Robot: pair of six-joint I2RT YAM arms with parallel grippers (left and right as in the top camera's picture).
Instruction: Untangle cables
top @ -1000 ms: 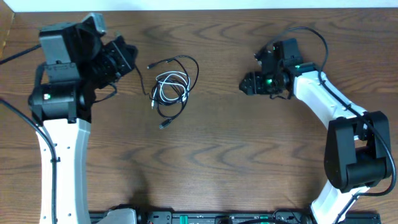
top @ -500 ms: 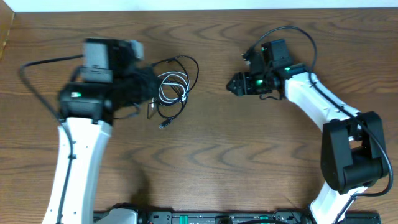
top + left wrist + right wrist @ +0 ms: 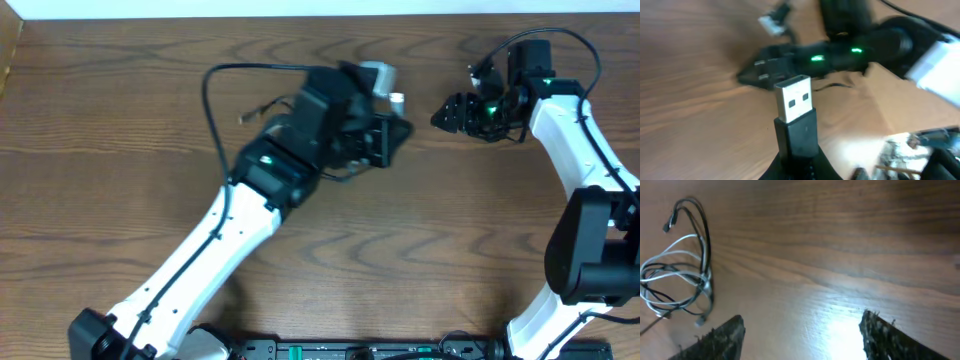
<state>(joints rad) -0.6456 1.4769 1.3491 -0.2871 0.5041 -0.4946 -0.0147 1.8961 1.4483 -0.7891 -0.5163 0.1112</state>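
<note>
The left claw [image 3: 796, 162] is pinched shut on a black USB plug [image 3: 796, 112], the right claw [image 3: 801, 330] gapes empty, and the light, floppy cables [image 3: 704, 280] lie tangled on the table [image 3: 840, 255], probably best taken by their stiff plug ends.

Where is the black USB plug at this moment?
In the left wrist view the black USB plug stands upright at the centre, pinched in the fingers of the left gripper, with the open right gripper just beyond it.
</note>
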